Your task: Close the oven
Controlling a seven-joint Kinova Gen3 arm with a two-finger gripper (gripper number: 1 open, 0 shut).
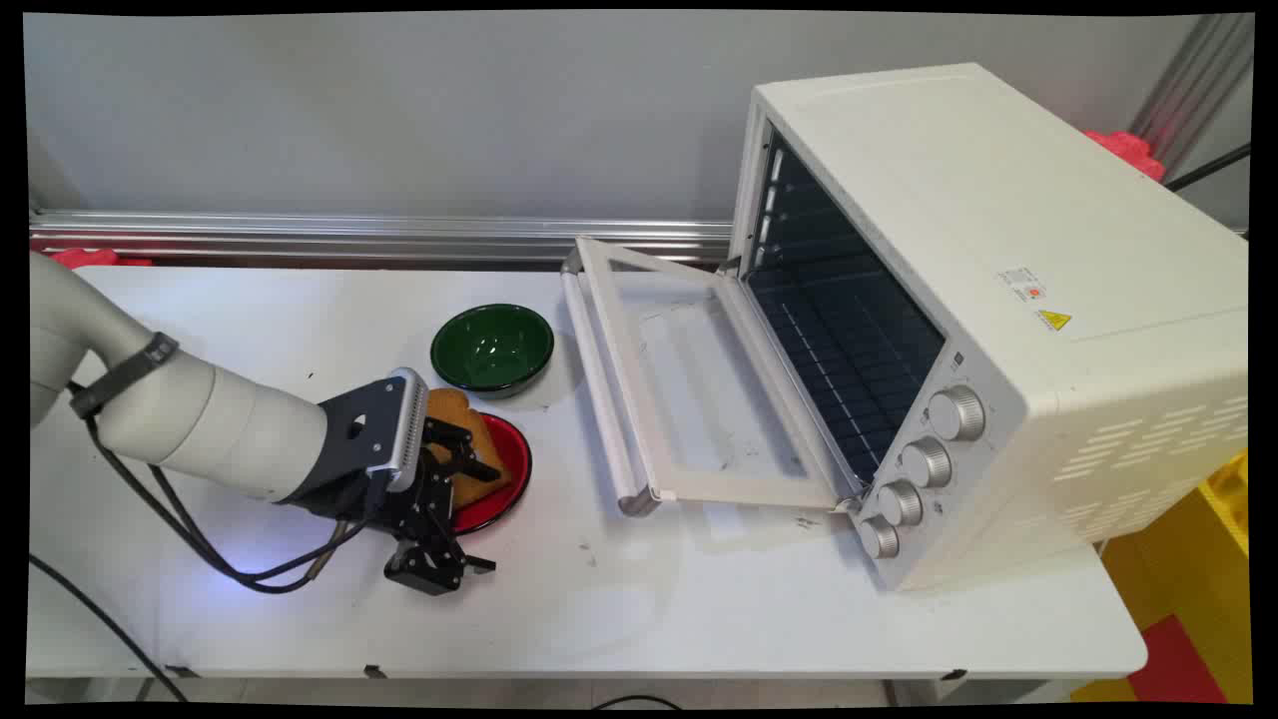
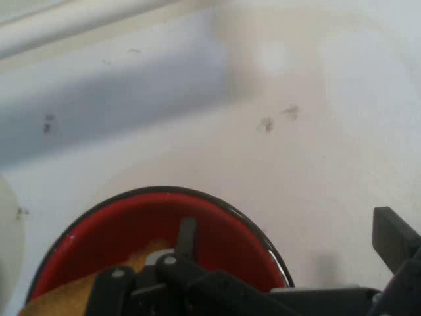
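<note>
A white arm's black gripper (image 1: 451,499) reaches low over a red plate (image 1: 511,469) on a white table (image 1: 699,619), its fingers spread wide: one finger sits over the plate by the slice of toast (image 1: 469,439), the other hangs out past the plate's near rim above bare tabletop. Nothing is held. In the hand view the same spread shows, one finger (image 2: 187,237) inside the red plate (image 2: 138,217) next to a sliver of toast (image 2: 72,296), the other finger (image 2: 395,240) well off to the side. A green bowl (image 1: 492,347) stands just behind the plate, and a white toaster oven (image 1: 998,300) sits to the right with its door (image 1: 689,399) folded down flat onto the table (racks visible inside). The risk here, as a judgement: with the fingers straddling the plate's rim, closing them could pinch the rim instead of the bread and tip or drag the plate, or push it into the green bowl; the toast leans tilted on the plate's rim, so a grip could slip off it
</note>
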